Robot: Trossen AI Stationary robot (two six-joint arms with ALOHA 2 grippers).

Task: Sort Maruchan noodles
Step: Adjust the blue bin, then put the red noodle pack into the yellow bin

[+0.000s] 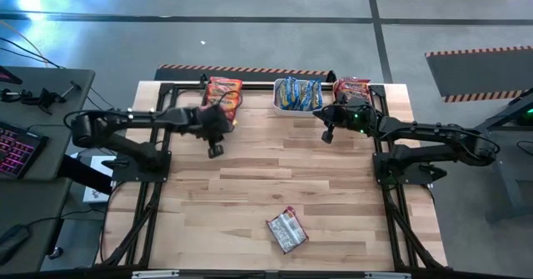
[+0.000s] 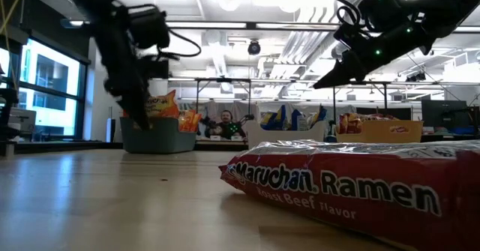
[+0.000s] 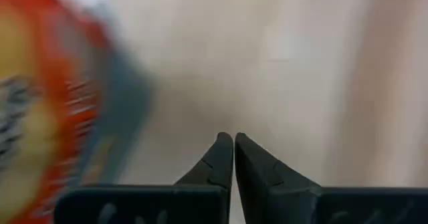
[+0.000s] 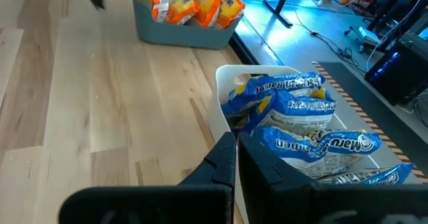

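Table: packet well apart from claws.

A red packet lying on the table close to the low camera is showing "Maruchan Ramen" in large white letters, with "Roast Beef Flavor" in smaller print beneath. Blue packets sitting in the white bin, just ahead of the right gripper's closed jaws, are displaying parts of "Maruchan Ramen" across their fronts. Print on the orange packets in the teal bin, well beyond those jaws, is too small to read.
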